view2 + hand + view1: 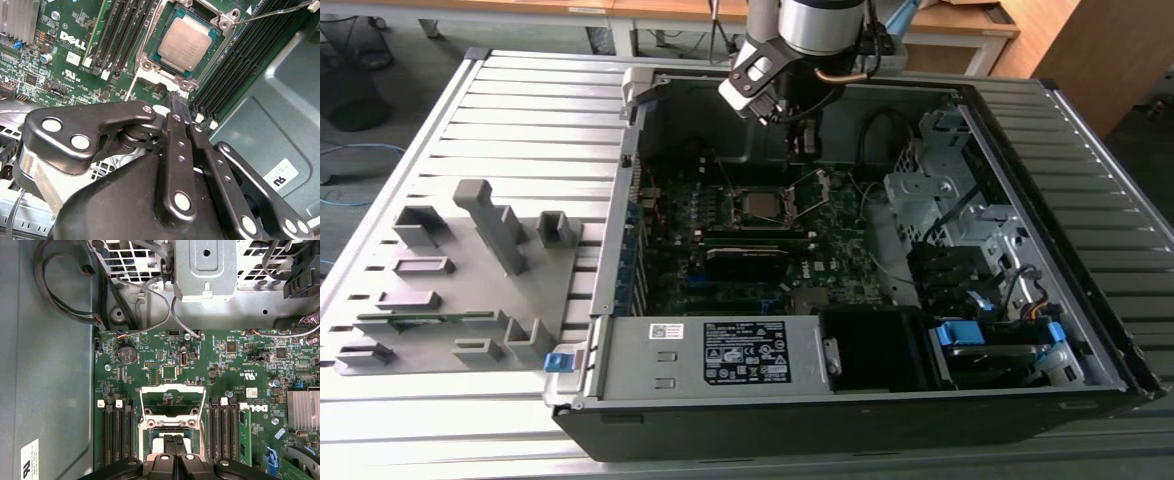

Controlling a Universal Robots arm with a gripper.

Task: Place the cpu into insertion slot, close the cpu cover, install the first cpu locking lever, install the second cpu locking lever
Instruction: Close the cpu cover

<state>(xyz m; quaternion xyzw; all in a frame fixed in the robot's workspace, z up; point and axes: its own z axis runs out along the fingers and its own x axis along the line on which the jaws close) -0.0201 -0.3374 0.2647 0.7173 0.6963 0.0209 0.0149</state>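
See arm hanging over the open case on the table, above the board. With jaws pressed together, gripping nothing, tips close to the slot's edge. Find the cpu seated flat in that slot, silver top up, clear of the jaws. Find the cover flipped open, its window frame tilted back off the cpu. Note 1 thin wire lever angled away from the slot's corner. Note memory sockets on 2 sides of the slot.
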